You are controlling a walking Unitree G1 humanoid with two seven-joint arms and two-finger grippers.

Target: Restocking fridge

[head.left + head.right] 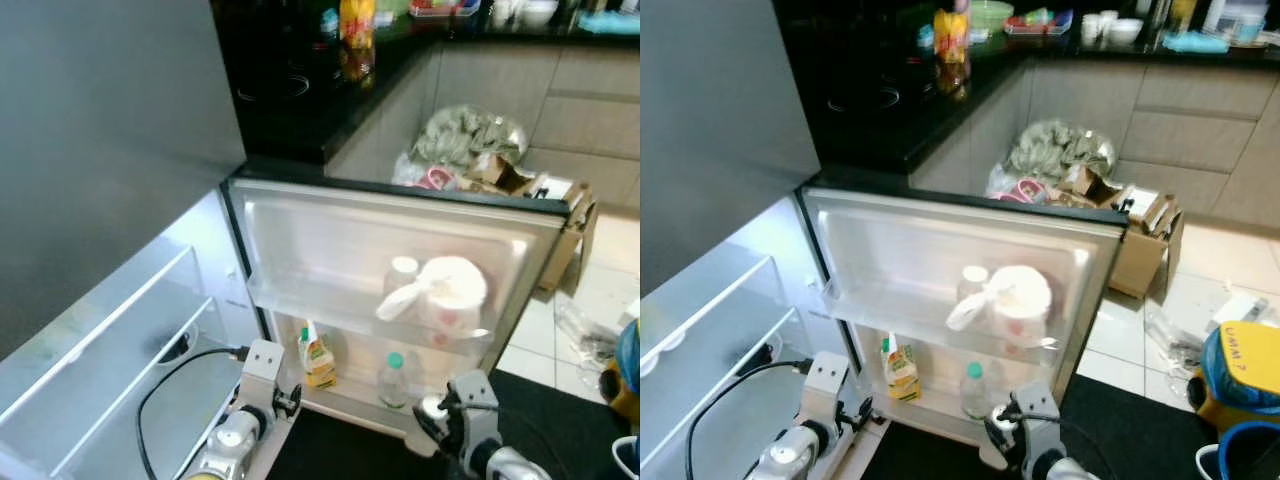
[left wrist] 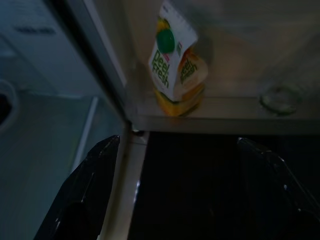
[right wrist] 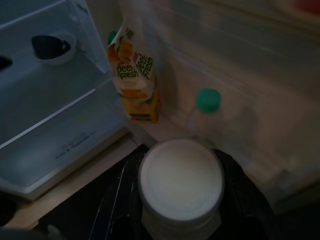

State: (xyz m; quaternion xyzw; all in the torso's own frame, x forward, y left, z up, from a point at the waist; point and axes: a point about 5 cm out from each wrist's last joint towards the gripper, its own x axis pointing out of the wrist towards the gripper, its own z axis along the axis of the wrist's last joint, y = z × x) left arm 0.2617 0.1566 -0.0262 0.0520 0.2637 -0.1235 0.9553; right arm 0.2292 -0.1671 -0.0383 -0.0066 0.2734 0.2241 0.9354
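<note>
A white-lidded jar (image 3: 180,185) is gripped in the right tool (image 1: 452,412) before the lower door shelf (image 1: 350,398), beside a juice carton (image 1: 316,356) and bottle (image 1: 393,380); the left tool (image 2: 175,165) is held released.

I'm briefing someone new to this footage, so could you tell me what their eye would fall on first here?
Probably the open fridge door, lit pale against the dark counter, with a white jug on its upper shelf and an orange juice carton beside a green-capped bottle on the lower one. Next, the right gripper, shut on a white-lidded container just before that lower shelf.
</note>
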